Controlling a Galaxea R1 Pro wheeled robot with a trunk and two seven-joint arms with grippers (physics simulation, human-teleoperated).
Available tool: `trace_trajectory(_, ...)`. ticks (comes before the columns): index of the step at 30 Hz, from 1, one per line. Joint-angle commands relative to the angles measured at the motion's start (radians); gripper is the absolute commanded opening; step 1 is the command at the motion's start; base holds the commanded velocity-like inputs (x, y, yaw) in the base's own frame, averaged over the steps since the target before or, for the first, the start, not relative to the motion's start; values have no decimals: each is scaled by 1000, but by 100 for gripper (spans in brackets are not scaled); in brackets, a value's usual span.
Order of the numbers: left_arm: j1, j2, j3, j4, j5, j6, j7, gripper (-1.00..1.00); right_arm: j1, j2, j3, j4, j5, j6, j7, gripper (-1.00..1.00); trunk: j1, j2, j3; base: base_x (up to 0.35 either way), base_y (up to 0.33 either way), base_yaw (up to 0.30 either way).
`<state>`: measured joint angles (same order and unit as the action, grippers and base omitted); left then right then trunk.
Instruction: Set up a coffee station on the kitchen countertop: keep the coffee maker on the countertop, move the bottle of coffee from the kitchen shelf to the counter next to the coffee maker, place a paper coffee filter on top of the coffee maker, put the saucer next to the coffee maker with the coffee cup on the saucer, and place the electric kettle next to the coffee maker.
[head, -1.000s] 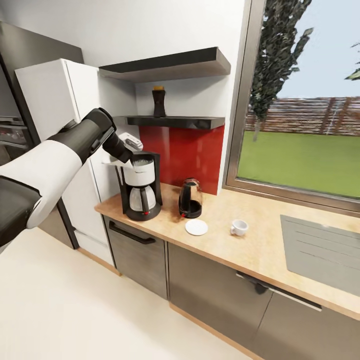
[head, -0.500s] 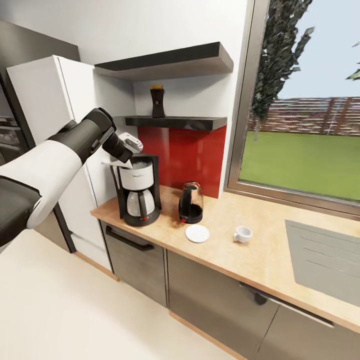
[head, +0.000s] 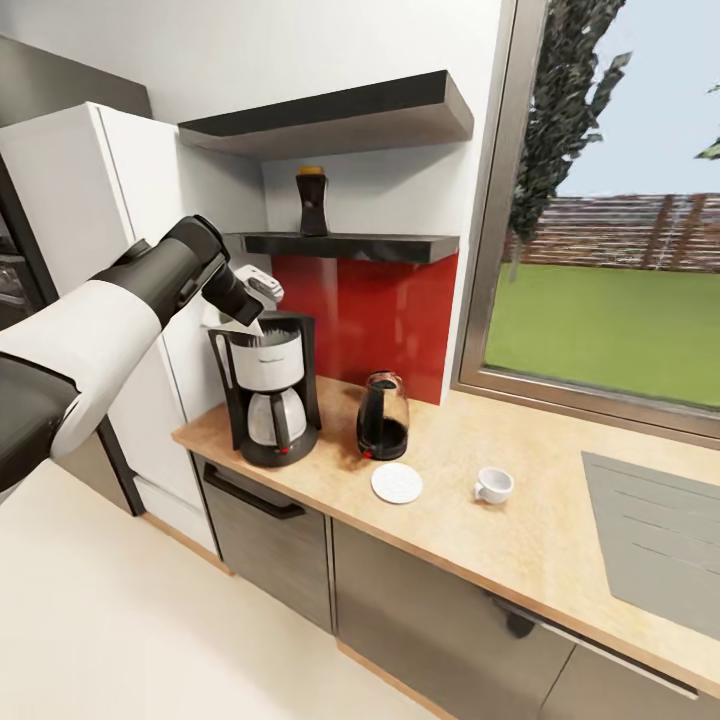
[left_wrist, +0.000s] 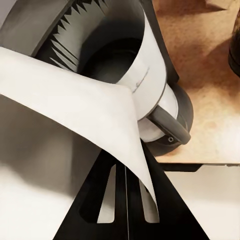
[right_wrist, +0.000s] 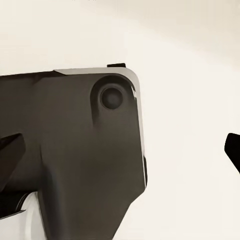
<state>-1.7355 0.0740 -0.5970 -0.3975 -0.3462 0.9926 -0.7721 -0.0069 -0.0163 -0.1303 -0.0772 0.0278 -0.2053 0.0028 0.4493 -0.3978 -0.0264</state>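
My left gripper hangs just above the open top of the black and white coffee maker, which stands at the counter's left end. It is shut on a white paper coffee filter, which spreads over the maker's basket in the left wrist view. A dark electric kettle stands right of the maker. In front of it lies a white saucer, with a white coffee cup apart to its right. The coffee bottle stands on the lower wall shelf. My right gripper has its fingers wide apart over pale floor.
A white fridge stands left of the wooden countertop. Two dark shelves hang over a red backsplash. A window fills the right wall, and a grey sink drainboard is set in the counter's right end. My own dark base shows in the right wrist view.
The whole head view has shifted, so the camera has moved. The coffee maker now sits more directly under my left gripper; the filter stays held.
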Motion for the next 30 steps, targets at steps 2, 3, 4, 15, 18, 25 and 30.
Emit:
trace_trajectory(2,-1,1,-3,-2,-10,1,-10,-100,-1,0,-6,0,3,-3,0,100,1,-2,-2,8,0,0)
trace_trajectory(3,-1,1,-3,-1,-10,1,-10,-100,-1,0,-6,0,3,-3,0,100,1,-2,-2,4,0,0)
trace_trajectory(4,-1,1,-3,-1,-10,1,-10,-100,-1,0,-6,0,3,-3,0,100,1,-2,-2,43,0,0)
trace_trajectory(15,-1,1,-3,0,-10,1,-10,-100,-1,0,-6,0,3,-3,0,100,1,-2,-2,172,0,0)
trace_trajectory(18,-1,1,-3,5,-10,1,-10,-100,-1,0,-6,0,3,-3,0,100,1,-2,-2,13,0,0)
trace_trajectory(25,12,3,-10,10,-21,0,1,-100,-4,15,-12,-9,-2,-6,-6,100,1,-2,-2,2,0,0)
trace_trajectory(30,13,3,-7,11,-30,0,0,-100,-5,11,-12,-17,-2,-7,-6,100,1,-2,-2,0,0,0)
